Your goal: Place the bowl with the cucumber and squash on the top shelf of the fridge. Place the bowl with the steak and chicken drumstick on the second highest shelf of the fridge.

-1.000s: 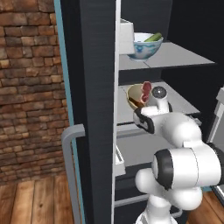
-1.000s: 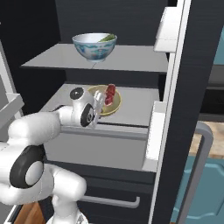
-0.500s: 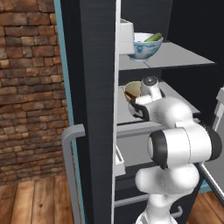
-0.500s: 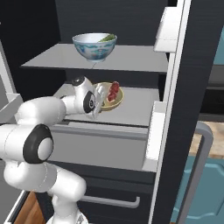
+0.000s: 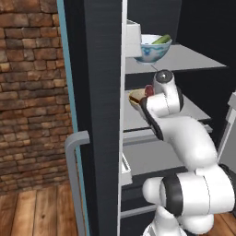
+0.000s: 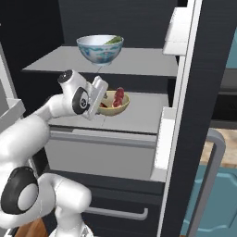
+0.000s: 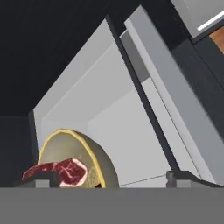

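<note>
Bowl with the cucumber and squash [image 6: 100, 48]: showing white with a blue pattern round its wall; cucumber [image 6: 113, 40] showing light green. Tan-yellow bowl [image 6: 113, 105]: carrying a red-pink steak [image 7: 61, 169] marbled with pale fat. Shelves [image 6: 143, 62]: appearing pale grey. Fridge interior [image 6: 115, 18]: reading near black. Brick wall [image 5: 32, 92]: showing red-brown. Floor [image 5: 32, 214]: showing warm wood planks.

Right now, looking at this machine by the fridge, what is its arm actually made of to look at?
The arm is a chain of rounded, glossy white shells with dark grey-black rings at the joints. At its end sits a flat white gripper, and its two small dark fingertips show in the hand view. No cables are visible.
</note>
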Robot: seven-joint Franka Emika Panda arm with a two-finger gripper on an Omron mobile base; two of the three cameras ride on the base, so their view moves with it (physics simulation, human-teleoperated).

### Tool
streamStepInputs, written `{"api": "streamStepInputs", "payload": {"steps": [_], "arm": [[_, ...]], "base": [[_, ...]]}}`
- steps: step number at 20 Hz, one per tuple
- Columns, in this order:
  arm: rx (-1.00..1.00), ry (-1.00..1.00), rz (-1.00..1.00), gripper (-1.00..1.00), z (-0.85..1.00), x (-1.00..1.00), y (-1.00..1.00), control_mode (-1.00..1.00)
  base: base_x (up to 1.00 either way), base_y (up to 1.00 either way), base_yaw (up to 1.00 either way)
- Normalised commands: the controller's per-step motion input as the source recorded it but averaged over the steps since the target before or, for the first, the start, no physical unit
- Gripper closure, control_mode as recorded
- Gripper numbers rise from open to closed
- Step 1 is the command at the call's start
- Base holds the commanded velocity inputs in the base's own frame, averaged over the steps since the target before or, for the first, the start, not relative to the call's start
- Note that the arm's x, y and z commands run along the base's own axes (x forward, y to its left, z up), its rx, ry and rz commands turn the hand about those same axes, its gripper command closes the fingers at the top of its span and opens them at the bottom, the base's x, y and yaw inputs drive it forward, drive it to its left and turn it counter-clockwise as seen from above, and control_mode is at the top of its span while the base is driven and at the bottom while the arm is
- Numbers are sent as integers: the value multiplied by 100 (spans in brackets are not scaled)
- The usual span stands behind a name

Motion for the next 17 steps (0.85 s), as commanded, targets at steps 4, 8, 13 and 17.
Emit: {"api": "streamStepInputs", "payload": {"steps": [4, 8, 13, 17], "arm": [[-3, -33, -5, -100, 26, -100, 0, -100], [0, -20, -3, -100, 12, -100, 0, -100], [0, -18, -1, -100, 16, -100, 0, -100], [0, -16, 0, -100, 61, -100, 0, -100]], "base": [[0, 0, 0], [0, 0, 0], [0, 0, 0], [0, 0, 0]]}}
